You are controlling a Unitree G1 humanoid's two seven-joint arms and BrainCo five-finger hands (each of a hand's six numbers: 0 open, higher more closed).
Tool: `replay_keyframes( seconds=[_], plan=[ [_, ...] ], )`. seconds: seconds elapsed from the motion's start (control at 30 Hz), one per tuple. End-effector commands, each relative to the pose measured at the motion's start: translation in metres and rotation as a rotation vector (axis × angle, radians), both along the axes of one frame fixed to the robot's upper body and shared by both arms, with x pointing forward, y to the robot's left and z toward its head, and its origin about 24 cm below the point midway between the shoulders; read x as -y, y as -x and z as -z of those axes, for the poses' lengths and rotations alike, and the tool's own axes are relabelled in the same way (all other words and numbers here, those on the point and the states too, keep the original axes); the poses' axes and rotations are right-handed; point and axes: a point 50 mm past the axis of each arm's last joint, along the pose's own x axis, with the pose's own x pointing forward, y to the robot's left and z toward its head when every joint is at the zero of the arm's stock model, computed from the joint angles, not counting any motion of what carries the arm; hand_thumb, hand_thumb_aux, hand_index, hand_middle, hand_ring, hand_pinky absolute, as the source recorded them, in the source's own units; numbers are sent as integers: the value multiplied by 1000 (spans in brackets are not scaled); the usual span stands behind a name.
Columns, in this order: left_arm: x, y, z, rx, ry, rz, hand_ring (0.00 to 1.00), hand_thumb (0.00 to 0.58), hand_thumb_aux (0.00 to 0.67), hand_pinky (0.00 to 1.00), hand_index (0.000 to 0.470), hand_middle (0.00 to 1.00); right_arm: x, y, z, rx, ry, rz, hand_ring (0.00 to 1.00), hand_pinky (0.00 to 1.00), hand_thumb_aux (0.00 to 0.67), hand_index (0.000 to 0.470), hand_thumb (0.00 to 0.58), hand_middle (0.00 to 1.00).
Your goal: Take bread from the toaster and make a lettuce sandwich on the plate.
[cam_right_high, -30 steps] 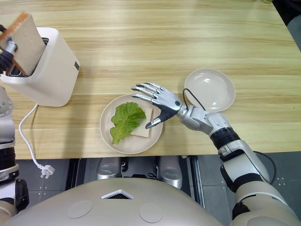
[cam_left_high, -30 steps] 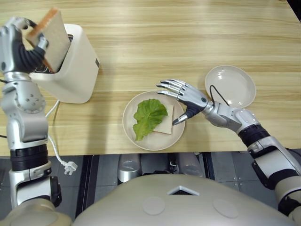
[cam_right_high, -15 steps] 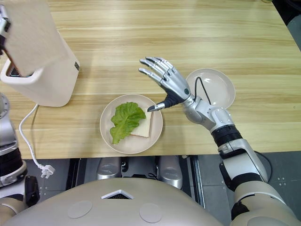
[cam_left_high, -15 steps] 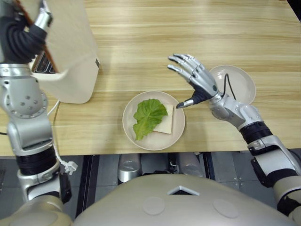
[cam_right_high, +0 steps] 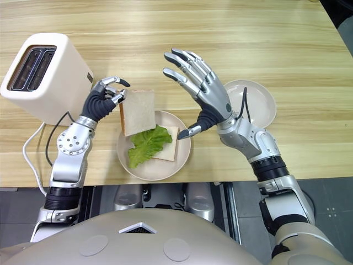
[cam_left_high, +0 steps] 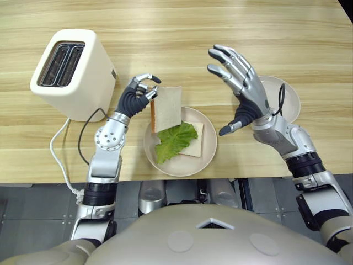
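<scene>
We see the left hand [cam_left_high: 137, 95] just right of the toaster [cam_left_high: 83, 83], its fingers closed on the upper left corner of a bread slice [cam_left_high: 167, 107]. The slice is held aslant over the back left part of the plate [cam_left_high: 205, 161]. Its lower edge meets the lettuce [cam_left_high: 172, 142] in our view, though we cannot tell whether the two touch. The lettuce leaf lies on a second bread slice [cam_left_high: 196, 144] that rests flat on the plate, its right part uncovered. The right hand [cam_left_high: 242, 91] is raised above the table [cam_left_high: 165, 33] between the plate and a small dish [cam_left_high: 291, 102], fingers spread wide, palm turned toward the plate, holding nothing. The toaster stands at the table's left, its cord [cam_left_high: 58, 160] trailing over the near edge.
</scene>
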Motion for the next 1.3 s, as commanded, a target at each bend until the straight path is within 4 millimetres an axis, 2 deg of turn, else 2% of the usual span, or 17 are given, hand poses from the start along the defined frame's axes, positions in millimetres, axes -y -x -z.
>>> replay_keyframes(
  seconds=[0.03, 0.3, 0.57, 0.87, 1.03, 1.3],
  plan=[
    [3, -3, 7, -21, 35, -6, 1000, 580, 670, 1000, 460, 1000, 1, 1, 7, -35, 19, -3, 0, 0, 0, 0, 0, 0],
    [9, -1, 0, 9, 70, 5, 1000, 580, 670, 1000, 460, 1000, -2, 3, 18, -72, 54, -8, 0, 0, 0, 0, 0, 0],
    [-5, -5, -15, 90, 70, -73, 1000, 580, 670, 1000, 460, 1000, -2, 1, 23, -87, 64, 0, 0, 0, 0, 0, 0, 0],
    [-19, -2, -45, 210, 192, -130, 1000, 580, 670, 1000, 460, 1000, 0, -2, 25, -96, 57, 17, 0, 0, 0, 0, 0, 0],
    [-12, 1, -46, 161, 319, -57, 1000, 580, 670, 1000, 460, 1000, 1, -5, 24, -97, 46, 29, 0, 0, 0, 0, 0, 0],
    [0, 3, -34, -23, 437, 104, 1000, 580, 670, 1000, 460, 1000, 7, -4, 11, -32, 9, 3, 0, 0, 0, 0, 0, 0]
  ],
)
